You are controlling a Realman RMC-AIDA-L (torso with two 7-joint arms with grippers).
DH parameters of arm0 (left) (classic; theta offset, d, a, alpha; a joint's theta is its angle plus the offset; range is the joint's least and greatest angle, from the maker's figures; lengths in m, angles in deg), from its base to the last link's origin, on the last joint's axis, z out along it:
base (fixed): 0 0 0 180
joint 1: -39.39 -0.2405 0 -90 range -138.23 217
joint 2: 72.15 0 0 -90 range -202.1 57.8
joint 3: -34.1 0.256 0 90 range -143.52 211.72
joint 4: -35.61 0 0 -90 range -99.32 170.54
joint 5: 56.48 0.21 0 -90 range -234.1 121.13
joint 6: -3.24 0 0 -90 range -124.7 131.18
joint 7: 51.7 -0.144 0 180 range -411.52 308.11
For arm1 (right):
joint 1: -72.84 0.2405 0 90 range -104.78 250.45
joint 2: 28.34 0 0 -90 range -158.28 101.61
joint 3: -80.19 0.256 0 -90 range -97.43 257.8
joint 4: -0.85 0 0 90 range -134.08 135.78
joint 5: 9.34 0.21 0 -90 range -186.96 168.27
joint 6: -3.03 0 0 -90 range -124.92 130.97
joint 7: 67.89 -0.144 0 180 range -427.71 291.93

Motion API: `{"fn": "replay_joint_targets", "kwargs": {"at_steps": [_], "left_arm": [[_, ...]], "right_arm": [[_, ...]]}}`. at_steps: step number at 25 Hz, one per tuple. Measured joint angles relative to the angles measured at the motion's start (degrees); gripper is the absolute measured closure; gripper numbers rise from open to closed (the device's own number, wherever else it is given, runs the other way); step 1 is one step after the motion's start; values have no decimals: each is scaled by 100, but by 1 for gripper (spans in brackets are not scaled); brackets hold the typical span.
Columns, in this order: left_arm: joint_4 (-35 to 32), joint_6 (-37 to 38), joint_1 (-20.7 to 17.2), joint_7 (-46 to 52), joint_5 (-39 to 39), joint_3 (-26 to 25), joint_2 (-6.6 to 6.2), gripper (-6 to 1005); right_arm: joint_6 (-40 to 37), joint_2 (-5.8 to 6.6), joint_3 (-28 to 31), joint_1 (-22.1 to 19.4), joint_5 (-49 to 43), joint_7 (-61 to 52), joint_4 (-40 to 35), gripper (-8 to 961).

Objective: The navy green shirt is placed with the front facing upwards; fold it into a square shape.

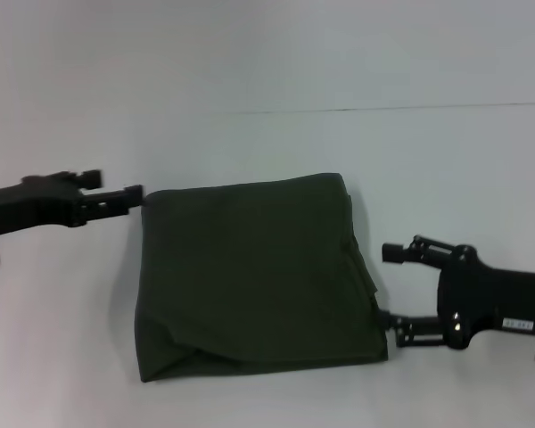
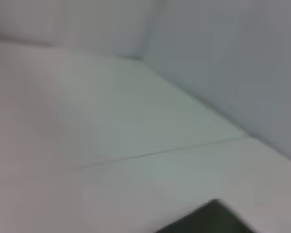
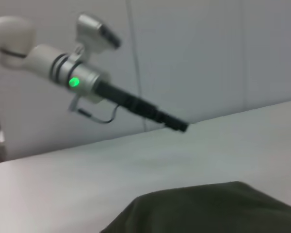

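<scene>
One navy green shirt (image 1: pixel 254 276) folded squarish on worktop (image 1: pixel 250 71), no clear long axis; between left gripper (image 1: pixel 135 196) at far-left corner and right gripper (image 1: pixel 390 285) at near-right corner, both jaws open.

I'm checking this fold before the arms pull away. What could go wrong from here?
The left gripper sits right at the navy green shirt's far left corner; it's open and above the cloth, so pulling away shouldn't drag that corner. The right gripper is at the near right corner, beside loosely stacked layers that could slip. The near left corner looks bunched, so the square may stay uneven.
</scene>
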Motion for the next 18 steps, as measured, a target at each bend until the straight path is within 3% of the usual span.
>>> {"fn": "replay_joint_targets", "kwargs": {"at_steps": [6,10,18], "left_arm": [[461,1880,222,-1410,-140,-24,-282,103],[473,2910,36,-2268,-131,-91,-241,97],[459,3136,-442,-2929,181,-97,-72,97]], "right_arm": [[-255,-15,-483,-1,17,435,248,5],[-337,-24,-577,71,15,1075,833,5],[-152,-36,-885,272,20,1540,1545,7]]}}
